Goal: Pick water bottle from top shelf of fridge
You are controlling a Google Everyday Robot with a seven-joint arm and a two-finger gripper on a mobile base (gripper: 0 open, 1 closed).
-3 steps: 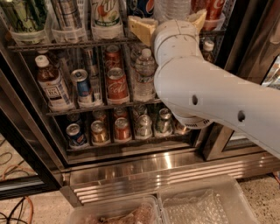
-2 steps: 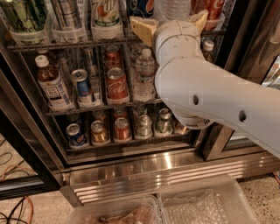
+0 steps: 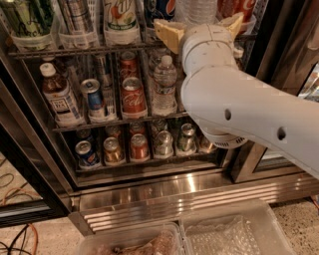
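The water bottle, clear and ribbed, stands at the right of the top shelf of the fridge; its top is cut off by the frame edge. My gripper is up at that shelf, with one tan finger on the bottle's left and the other on its right. The fingers are spread wide with the bottle between them; I cannot see whether they touch it. My white arm covers the right side of the lower racks.
Tall cans in clear cup holders fill the top shelf to the left. Below are a small labelled water bottle, a red can and a brown bottle. Two plastic bins sit on the floor. Cables lie at the left.
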